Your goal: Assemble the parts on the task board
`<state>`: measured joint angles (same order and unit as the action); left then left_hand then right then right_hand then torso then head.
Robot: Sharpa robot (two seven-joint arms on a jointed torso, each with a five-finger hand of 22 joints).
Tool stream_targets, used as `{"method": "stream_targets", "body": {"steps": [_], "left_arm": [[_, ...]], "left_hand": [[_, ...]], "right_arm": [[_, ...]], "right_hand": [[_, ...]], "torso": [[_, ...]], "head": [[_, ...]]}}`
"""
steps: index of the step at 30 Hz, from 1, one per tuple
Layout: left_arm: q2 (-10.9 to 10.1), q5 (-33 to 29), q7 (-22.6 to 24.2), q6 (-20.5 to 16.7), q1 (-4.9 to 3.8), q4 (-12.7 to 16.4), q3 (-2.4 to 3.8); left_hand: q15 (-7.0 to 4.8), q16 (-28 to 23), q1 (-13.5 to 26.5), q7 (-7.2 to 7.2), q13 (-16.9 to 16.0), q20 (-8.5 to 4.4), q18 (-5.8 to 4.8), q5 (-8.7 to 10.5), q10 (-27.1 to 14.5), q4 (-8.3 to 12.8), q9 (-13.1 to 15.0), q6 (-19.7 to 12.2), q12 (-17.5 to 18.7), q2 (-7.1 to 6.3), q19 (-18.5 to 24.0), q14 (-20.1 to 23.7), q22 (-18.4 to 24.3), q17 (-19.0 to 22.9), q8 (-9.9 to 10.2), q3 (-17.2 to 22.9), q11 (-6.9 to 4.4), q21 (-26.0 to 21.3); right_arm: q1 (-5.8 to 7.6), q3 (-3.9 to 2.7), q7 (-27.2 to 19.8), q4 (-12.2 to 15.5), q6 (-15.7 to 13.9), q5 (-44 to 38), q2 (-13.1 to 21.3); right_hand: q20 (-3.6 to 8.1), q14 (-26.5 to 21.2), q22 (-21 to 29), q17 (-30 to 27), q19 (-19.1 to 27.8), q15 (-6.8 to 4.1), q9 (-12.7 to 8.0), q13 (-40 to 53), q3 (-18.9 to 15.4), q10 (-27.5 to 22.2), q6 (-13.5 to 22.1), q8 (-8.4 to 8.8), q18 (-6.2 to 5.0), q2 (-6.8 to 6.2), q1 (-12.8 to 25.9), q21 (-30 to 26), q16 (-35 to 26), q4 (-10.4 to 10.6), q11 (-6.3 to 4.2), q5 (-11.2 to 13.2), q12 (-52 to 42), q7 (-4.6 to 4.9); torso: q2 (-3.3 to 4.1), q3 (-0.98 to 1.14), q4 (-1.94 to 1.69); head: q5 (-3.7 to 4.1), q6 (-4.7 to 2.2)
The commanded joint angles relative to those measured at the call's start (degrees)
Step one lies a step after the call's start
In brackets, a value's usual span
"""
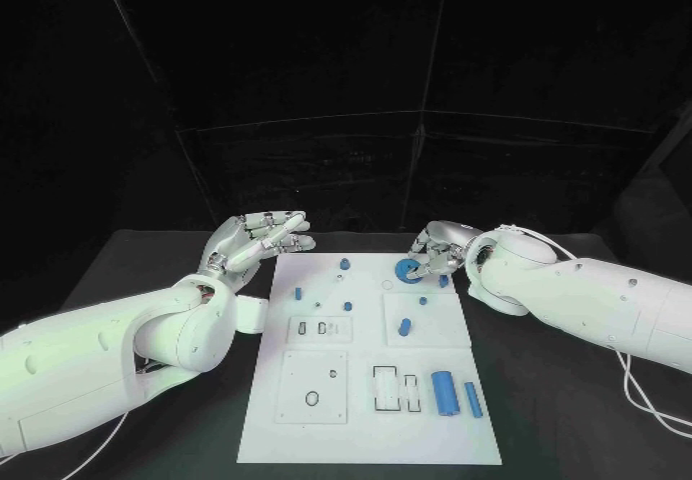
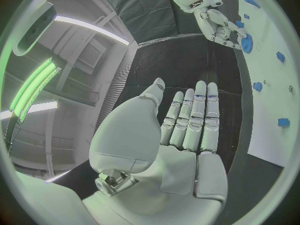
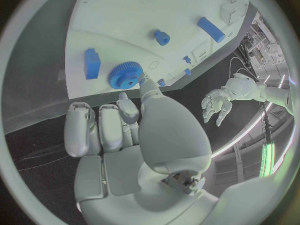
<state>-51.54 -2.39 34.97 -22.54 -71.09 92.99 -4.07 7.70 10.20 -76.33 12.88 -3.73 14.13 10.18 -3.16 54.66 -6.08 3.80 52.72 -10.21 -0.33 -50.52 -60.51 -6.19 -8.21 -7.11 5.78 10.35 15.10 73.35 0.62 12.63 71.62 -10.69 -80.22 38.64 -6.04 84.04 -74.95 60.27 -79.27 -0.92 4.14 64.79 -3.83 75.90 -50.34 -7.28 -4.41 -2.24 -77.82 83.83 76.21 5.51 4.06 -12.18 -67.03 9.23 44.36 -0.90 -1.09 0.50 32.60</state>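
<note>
Blue gear [image 1: 407, 268] sits on my board [image 1: 433, 400], right hand [image 1: 437, 250] seemingly touching it; left hand [image 1: 260, 240] open, holding nothing.

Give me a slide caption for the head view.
Right hand touches a blue gear on the task board; left hand hovers open.

Left hand [image 1: 260, 240] raised, fingers slightly bent and close together; right hand [image 1: 437, 255] curled, lowered.
</note>
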Motion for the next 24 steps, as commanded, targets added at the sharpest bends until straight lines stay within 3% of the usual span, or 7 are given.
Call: {"method": "stream_targets", "body": {"steps": [1, 19, 24], "left_arm": [[0.03, 0.25, 0.27, 0.67, -0.08, -0.05, 0.05], [0.09, 0.25, 0.22, 0.77, -0.08, -0.25, 0.05], [0.08, 0.25, 0.15, 0.87, -0.08, -0.33, 0.05]], "left_hand": [[0.27, -0.2, 0.04, 0.32, 0.08, 0.18, 0.3, -0.01, -0.09, 0.33, -0.1, 0.18, 0.19, 0.36, -0.31, 0.27, 0.08, -0.07, 0.38, -0.03, 0.12, -0.2], [0.27, -0.2, 0.04, 0.32, 0.08, 0.18, 0.3, -0.01, -0.09, 0.33, -0.1, 0.18, 0.19, 0.36, -0.31, 0.27, 0.08, -0.07, 0.38, -0.03, 0.12, -0.2], [0.28, -0.33, 0.09, 0.26, 0.07, 0.2, 0.31, -0.02, -0.09, 0.4, -0.08, 0.23, 0.26, 0.45, -0.31, 0.25, 0.15, -0.09, 0.45, -0.07, 0.1, -0.27]], "right_arm": [[0.06, -0.04, -0.1, -0.14, 1.95, -1.06, -0.17], [-0.23, -0.03, 0.13, -1.24, 2.48, -2.01, -1.08], [-0.38, -0.03, 0.48, -1.26, 2.11, -3.72, -1.26]], "right_hand": [[0.01, 1.39, -0.32, 0.11, -0.29, 0.51, 0.03, 0.63, -0.22, 0.65, 0.25, -0.28, 1.2, 0.18, -0.61, 0.22, 0.24, -0.18, -0.07, -0.36, -0.74, -0.06], [0.06, 1.38, -1.09, 0.28, -0.74, 0.42, 0.11, 3.37, 0.52, 1.35, -0.66, -1.15, 1.34, 1.97, -2.62, 0.55, 0.61, -1.07, -0.2, -0.33, -3.16, -0.21], [0.16, 1.37, -1.87, 0.31, -1.25, 0.3, 0.18, 4.02, 1.46, 1.44, -1.74, -1.78, 1.5, 2.95, -3.58, 0.88, 0.76, -1.68, -0.36, 1.55, -3.65, -0.36]], "torso": [[0.0, -0.02, 0.0], [0.02, 0.0, -0.02], [0.0, -0.01, -0.06]], "head": [[0.0, 0.09], [0.1, 0.37], [0.13, 0.46]]}}
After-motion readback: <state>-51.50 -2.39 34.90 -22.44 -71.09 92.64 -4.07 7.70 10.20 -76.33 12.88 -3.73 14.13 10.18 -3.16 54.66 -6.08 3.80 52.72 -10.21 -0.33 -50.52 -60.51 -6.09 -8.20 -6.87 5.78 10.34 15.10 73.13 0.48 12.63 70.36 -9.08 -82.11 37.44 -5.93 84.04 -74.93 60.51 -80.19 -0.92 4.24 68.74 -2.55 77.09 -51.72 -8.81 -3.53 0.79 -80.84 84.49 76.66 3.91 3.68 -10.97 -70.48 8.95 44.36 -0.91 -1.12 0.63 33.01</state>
